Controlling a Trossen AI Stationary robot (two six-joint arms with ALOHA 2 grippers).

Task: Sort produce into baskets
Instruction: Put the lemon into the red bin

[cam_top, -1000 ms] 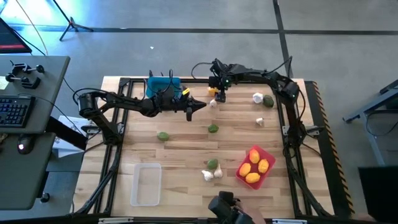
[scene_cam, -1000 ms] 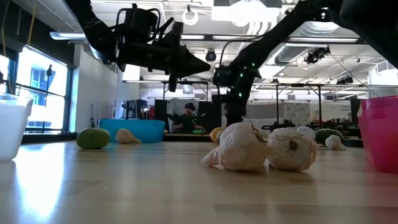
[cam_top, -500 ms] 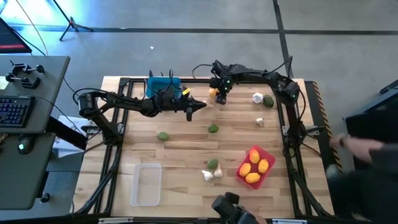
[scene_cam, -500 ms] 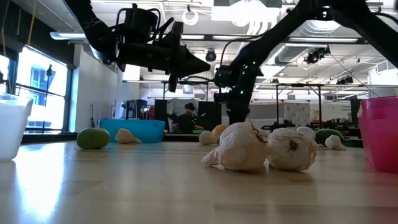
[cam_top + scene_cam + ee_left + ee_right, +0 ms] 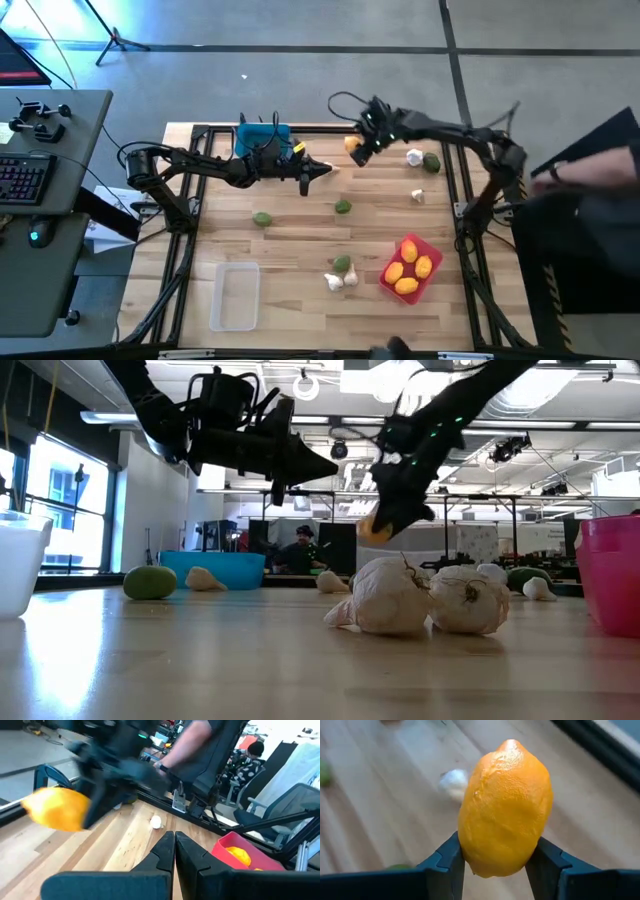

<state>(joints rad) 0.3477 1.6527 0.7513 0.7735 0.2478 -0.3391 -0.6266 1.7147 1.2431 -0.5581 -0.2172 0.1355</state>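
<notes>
My right gripper [image 5: 358,150] hangs above the far middle of the table, shut on a yellow-orange lemon [image 5: 505,807], which also shows in the low view [image 5: 372,528]. My left gripper [image 5: 325,168] hovers shut and empty a little to the left of it, pointing level toward the table's right. Green fruits [image 5: 343,207] and garlic bulbs [image 5: 414,156] lie scattered on the wood. At the near right is the red basket [image 5: 428,248], with four lemons in it. The blue basket [image 5: 262,137] stands at the far left, the clear one [image 5: 235,296] at the near left. My right gripper pinches the lemon's two long sides [image 5: 470,855] between its two fingers [image 5: 547,862], on the half nearer the wrist. The fingers slant down from the table's far right and lie along the lemon. Its pointed far end juts past the fingertips, and it hangs clear of the table.
Two garlic bulbs [image 5: 415,598] and a green fruit [image 5: 343,264] lie near the red basket. A black frame rail [image 5: 470,200] borders the table. A person [image 5: 590,200] stands at the right edge.
My right gripper has risen from the table's far middle with the lemon, moved a little toward the right edge and rolled; the lemon now hangs clear of the wood. A person has come in at the right.
</notes>
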